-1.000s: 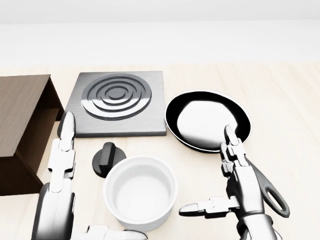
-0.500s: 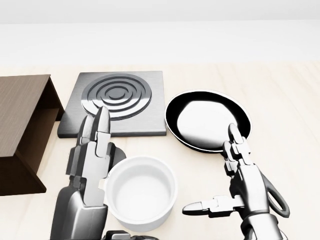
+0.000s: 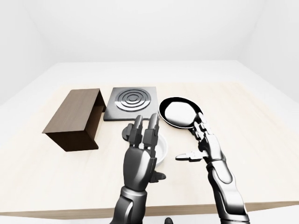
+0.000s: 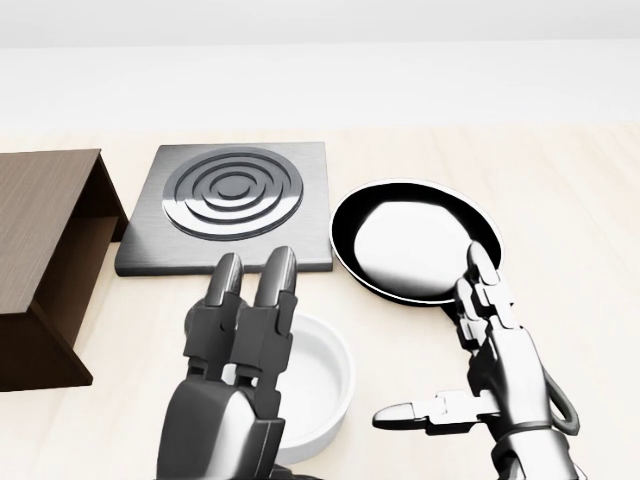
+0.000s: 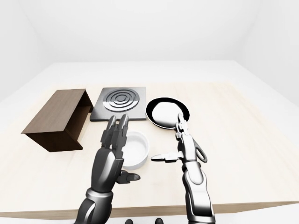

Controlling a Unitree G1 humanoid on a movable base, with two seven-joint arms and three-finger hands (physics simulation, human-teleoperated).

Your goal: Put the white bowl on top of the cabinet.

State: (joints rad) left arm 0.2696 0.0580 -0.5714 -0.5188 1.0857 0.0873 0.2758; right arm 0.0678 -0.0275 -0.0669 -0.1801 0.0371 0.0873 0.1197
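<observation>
The white bowl (image 4: 322, 382) stands on the light wood table, at the bottom middle of the head view. My left hand (image 4: 252, 290) is open with its fingers straight up. It stands between the camera and the bowl and hides the bowl's left part. My right hand (image 4: 462, 372) is open to the right of the bowl, one finger upright and the thumb pointing left toward it, apart from the bowl. The dark brown cabinet (image 3: 74, 119) lies open-sided at the left of the table.
A grey hob plate (image 4: 235, 200) with rings lies above the bowl. A black frying pan (image 4: 415, 240) lies to its right, its handle (image 5: 201, 154) behind my right hand. A black knob (image 3: 124, 135) is mostly hidden behind my left hand.
My left hand has swung right, and now covers the knob and the bowl's left side. My right hand has drifted slightly right. The bowl has not moved.
</observation>
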